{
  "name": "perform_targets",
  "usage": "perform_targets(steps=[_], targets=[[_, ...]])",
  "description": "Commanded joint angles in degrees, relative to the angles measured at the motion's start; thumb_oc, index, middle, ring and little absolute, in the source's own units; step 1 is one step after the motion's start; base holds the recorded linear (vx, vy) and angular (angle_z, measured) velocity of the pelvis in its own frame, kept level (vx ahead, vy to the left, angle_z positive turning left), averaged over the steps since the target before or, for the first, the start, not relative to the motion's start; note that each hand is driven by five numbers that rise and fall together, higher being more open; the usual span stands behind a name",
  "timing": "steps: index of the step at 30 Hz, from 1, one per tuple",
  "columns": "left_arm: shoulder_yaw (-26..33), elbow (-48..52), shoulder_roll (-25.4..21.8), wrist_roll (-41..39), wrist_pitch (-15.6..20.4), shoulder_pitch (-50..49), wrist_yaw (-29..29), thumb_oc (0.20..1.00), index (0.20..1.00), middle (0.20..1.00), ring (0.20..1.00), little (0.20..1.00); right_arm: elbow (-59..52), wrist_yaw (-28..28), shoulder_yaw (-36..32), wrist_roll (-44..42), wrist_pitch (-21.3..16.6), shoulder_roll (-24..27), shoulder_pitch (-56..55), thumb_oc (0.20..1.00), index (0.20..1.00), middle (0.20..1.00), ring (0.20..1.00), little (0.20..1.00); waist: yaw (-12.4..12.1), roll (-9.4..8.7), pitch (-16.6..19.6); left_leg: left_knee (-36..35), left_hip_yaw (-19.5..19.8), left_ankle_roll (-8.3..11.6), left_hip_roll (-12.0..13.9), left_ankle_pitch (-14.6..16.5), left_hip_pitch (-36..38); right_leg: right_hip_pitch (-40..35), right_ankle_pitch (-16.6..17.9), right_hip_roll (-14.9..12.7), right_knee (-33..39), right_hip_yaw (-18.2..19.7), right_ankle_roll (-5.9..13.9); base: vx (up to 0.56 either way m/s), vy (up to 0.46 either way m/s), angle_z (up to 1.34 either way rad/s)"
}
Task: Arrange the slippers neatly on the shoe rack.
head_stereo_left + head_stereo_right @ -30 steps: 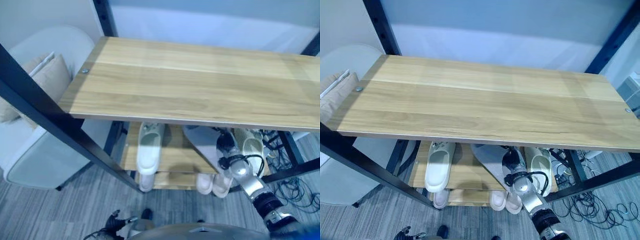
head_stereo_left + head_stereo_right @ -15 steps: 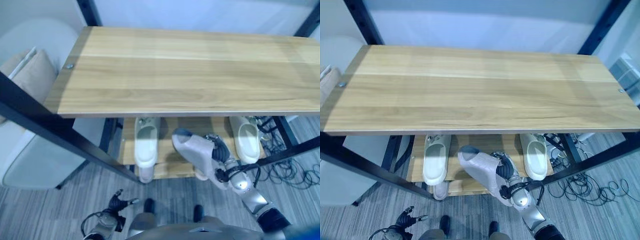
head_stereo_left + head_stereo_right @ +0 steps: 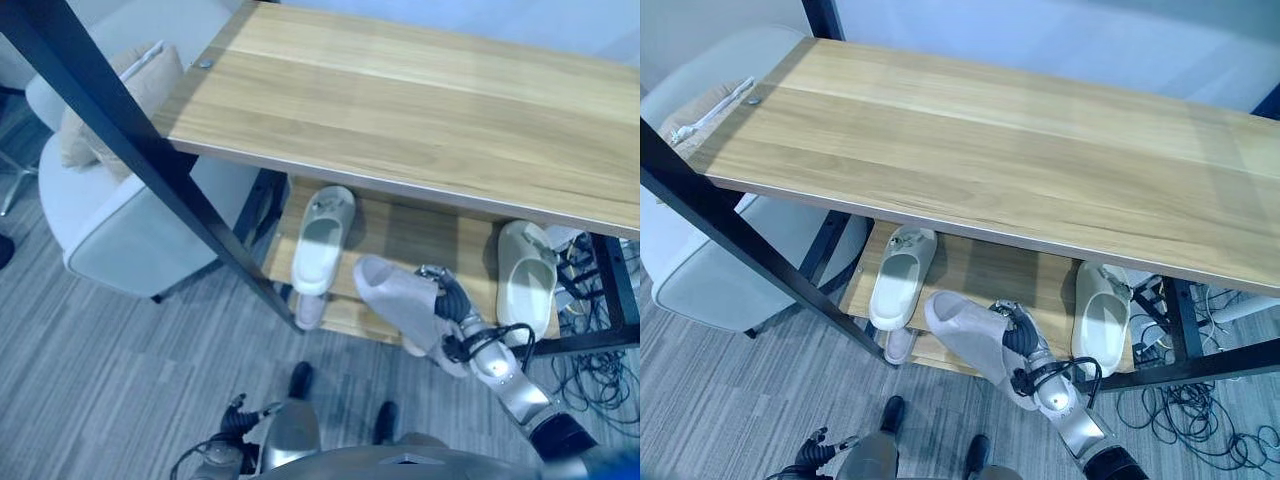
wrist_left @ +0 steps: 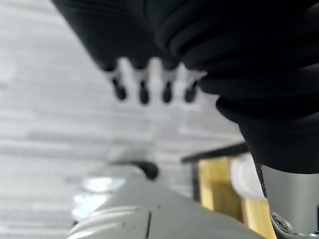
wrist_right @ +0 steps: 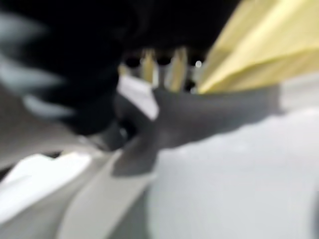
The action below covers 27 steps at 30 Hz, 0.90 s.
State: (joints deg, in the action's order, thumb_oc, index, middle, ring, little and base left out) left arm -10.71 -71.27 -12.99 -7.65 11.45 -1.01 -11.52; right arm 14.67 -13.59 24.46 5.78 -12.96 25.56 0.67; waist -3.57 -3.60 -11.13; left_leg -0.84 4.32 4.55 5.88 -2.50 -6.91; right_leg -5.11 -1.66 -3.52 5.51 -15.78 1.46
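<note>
Black-framed shoe rack (image 3: 970,150) with light wooden shelves. Two pale cream slippers (image 3: 902,276) lie on its middle shelf, one at each end. Right hand (image 3: 1025,345), before that shelf, grips a grey slipper (image 3: 965,330). Left hand (image 4: 154,84) hangs beside the rack, fingers straight.

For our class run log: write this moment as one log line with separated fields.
right hand: shut on grey slipper, held before middle shelf | left hand: open, idle | two pale slippers on shelf
</note>
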Motion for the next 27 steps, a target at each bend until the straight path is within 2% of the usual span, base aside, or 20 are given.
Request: perform_targets(steps=[1, 5, 9, 13, 16, 20, 23, 25, 27], targets=[[-1.20, -5.31, 0.95, 2.67, -0.04, 2.08, 0.17, 1.000, 1.000, 1.000, 1.000, 1.000, -3.15, 0.85, -1.08, -2.48, -3.66, 0.02, -1.81, 0.200, 0.200, 0.200, 0.200, 0.200, 1.95, -1.38, 4.77, 5.48, -4.81, 0.01, 3.62, 2.31, 3.22, 3.90, -3.76, -3.18, -10.30, 0.92, 2.64, 0.02, 0.196, 0.13], [-1.75, -5.02, 1.09, 3.36, -0.39, 2.32, 0.30, 1.000, 1.000, 1.000, 1.000, 1.000, -0.83, 1.11, -0.92, -2.10, -2.39, -0.69, -2.06, 0.200, 0.200, 0.200, 0.200, 0.200, 2.18, -1.03, 5.63, 4.07, -5.62, -0.36, 1.93, 3.80, 4.79, 3.14, -3.05, -4.24, -10.51, 1.30, 3.61, 0.03, 0.182, 0.25], [-2.63, -4.14, 0.38, 3.95, -0.18, 3.02, 0.67, 1.000, 1.000, 1.000, 1.000, 1.000, 0.42, 1.30, 0.30, -0.93, -1.64, -2.42, -0.03, 0.200, 0.200, 0.200, 0.200, 0.200, 1.74, -0.49, 7.41, 2.10, -6.37, -2.03, -0.94, 5.60, 7.69, 2.56, -1.90, -6.69, -11.22, 2.56, 5.33, 0.00, 0.200, 0.07], [-1.41, -5.34, -0.07, 3.61, -0.52, 2.96, 0.64, 1.000, 1.000, 1.000, 1.000, 1.000, -0.03, 1.33, 1.40, -0.32, -1.70, -3.38, 1.41, 0.200, 0.200, 0.200, 0.200, 0.200, 1.68, 0.00, 7.93, 0.91, -7.17, -2.35, -1.69, 5.43, 8.77, 2.86, -0.99, -7.28, -11.40, 3.73, 6.18, -0.01, 0.036, -0.06], [-0.55, -5.67, -1.21, 3.77, -0.22, 2.44, 0.64, 1.000, 1.000, 1.000, 1.000, 1.000, -1.35, 1.79, 2.34, 0.56, -2.45, -3.35, 1.29, 0.200, 0.200, 0.200, 0.200, 0.200, 1.89, 0.11, 7.85, 2.39, -6.24, -2.39, -1.98, 5.67, 8.16, 2.54, -2.40, -6.03, -12.00, 6.41, 5.60, -0.02, -0.082, 0.05], [-0.29, -5.56, -1.82, 3.73, 0.24, 2.24, 0.75, 1.000, 1.000, 1.000, 1.000, 1.000, -1.94, 2.24, 3.37, -0.05, -3.18, -3.01, 0.95, 0.200, 0.200, 0.200, 0.200, 0.200, 1.49, -0.21, 6.95, 5.18, -4.88, -1.30, -1.03, 4.85, 6.29, 1.70, -3.80, -4.74, -11.03, 5.59, 4.14, -0.05, -0.142, 0.01], [-1.07, -4.30, -1.30, 2.51, 0.78, 3.36, 0.52, 1.000, 1.000, 1.000, 1.000, 1.000, -0.79, 2.07, 3.74, -0.58, -3.17, -2.17, 1.12, 0.200, 0.200, 0.200, 0.200, 0.200, 1.00, -0.87, 5.33, 9.03, -2.41, -0.06, -1.24, 3.88, 2.71, 2.42, -2.98, -4.36, -10.81, 4.83, 3.49, -0.14, -0.061, 0.25], [-1.88, -3.53, -0.50, 1.61, 1.17, 4.37, 0.26, 1.000, 1.000, 1.000, 1.000, 1.000, 0.01, 1.90, 4.05, -0.81, -3.21, -1.52, 1.98, 0.200, 0.200, 0.200, 0.200, 0.200, 1.04, -1.67, 4.87, 12.07, -0.49, 0.43, -2.18, 5.26, 2.26, 3.47, -1.45, -4.90, -10.02, 4.69, 3.50, -0.19, 0.029, 0.27], [-2.39, -2.89, 0.06, 1.71, 1.34, 4.53, 0.15, 1.000, 1.000, 1.000, 1.000, 1.000, -0.26, 2.15, 4.18, -0.84, -3.39, -0.88, 2.26, 0.200, 0.200, 0.200, 0.200, 0.200, 1.46, -1.83, 5.26, 13.53, 0.46, 0.45, -1.60, 6.66, 3.90, 4.20, -0.67, -5.05, -9.44, 4.81, 3.50, -0.12, 0.113, 0.04]])
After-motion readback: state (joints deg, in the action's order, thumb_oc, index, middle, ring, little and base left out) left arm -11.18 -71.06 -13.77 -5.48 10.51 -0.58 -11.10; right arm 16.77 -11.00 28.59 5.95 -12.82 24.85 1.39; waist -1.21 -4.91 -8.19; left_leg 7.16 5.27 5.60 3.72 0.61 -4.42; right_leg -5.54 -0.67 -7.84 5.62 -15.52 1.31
